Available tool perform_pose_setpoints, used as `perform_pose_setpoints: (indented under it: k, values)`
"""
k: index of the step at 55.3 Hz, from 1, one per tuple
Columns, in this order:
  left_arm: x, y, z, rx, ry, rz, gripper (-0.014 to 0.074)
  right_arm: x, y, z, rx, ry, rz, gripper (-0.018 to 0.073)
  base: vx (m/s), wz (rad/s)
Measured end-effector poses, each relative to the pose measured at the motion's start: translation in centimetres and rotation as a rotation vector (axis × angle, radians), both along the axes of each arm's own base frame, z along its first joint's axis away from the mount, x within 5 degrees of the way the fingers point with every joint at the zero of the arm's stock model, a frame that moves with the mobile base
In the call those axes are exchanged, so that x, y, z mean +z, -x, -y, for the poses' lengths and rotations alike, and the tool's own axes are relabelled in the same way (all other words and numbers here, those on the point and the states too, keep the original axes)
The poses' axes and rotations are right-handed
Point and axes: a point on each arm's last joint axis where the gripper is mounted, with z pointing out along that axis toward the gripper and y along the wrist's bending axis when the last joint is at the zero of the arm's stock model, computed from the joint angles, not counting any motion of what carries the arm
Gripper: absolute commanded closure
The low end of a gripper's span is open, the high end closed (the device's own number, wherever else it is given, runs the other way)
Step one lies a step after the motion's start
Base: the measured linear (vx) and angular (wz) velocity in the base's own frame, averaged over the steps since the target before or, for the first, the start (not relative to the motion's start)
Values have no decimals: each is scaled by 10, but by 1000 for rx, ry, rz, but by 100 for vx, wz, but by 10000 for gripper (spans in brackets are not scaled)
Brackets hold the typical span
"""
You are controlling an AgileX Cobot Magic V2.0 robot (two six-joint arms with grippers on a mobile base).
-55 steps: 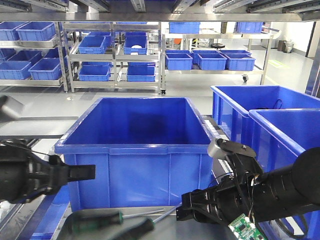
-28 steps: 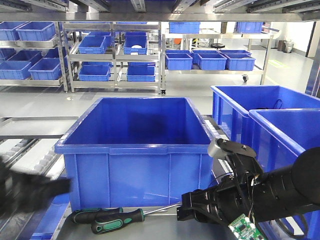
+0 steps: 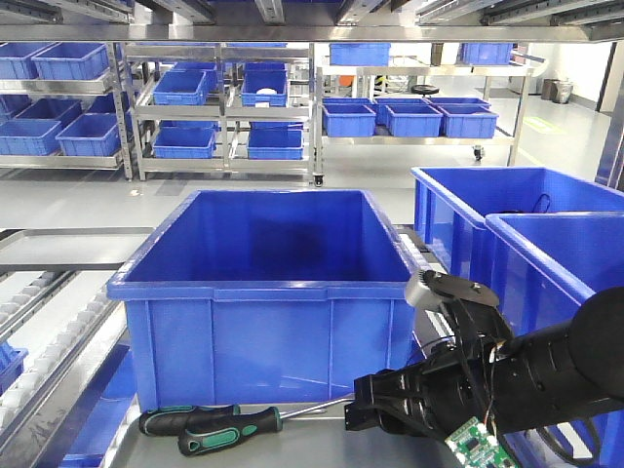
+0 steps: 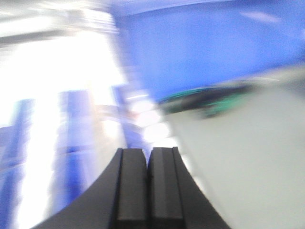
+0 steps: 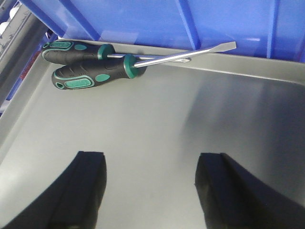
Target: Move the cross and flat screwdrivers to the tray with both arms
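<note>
Now that the left arm has swung clear of the front view, where a second ago it loomed at the left edge, both screwdrivers lie at rest in the tray [image 5: 157,143], along its far rim against the big blue bin [image 3: 268,292]. The flat screwdriver [image 5: 95,75] lies nearer, its shaft slanting over the shaft of the cross screwdriver [image 5: 71,50], handles touching side by side. They had been blurred and apart earlier, so I'd judge the transfer done and the arms backing off.

The left tool [image 4: 145,183] shows its two pads pressed together with nothing between them; its camera is smeared with motion, so that arm seems to be pulling away fast, the green handles only a streak beside the bin wall.

The right tool [image 5: 150,183] hangs low over bare tray, its fingers [image 5: 88,183] spread wide and holding nothing, well apart from the screwdrivers. The right arm [image 3: 507,380] reaches in slanting downward from the right, circuit board showing underneath.
</note>
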Motion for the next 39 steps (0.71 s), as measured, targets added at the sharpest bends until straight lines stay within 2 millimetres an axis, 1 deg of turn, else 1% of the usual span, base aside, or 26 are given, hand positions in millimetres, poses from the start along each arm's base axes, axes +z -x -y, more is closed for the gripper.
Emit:
perform_pose_setpoints:
  k: [4,8,16,20,23,39]
  values:
    - [-24,11,-5,46,2,66,604,0,0,0,0,0,0,86,0,0]
    - [-43,19,-8,78,3,147,604,0,0,0,0,0,0,86,0,0]
    - [-78,26,-10,103,34,250,603,0,0,0,0,0,0,86,0,0]
    - [-90,26,-10,109,56,278,603,0,0,0,0,0,0,86,0,0]
    - [-93,26,-10,109,61,278,603,0,0,0,0,0,0,86,0,0]
    - [-92,27,-10,111,66,291,603,0,0,0,0,0,0,86,0,0]
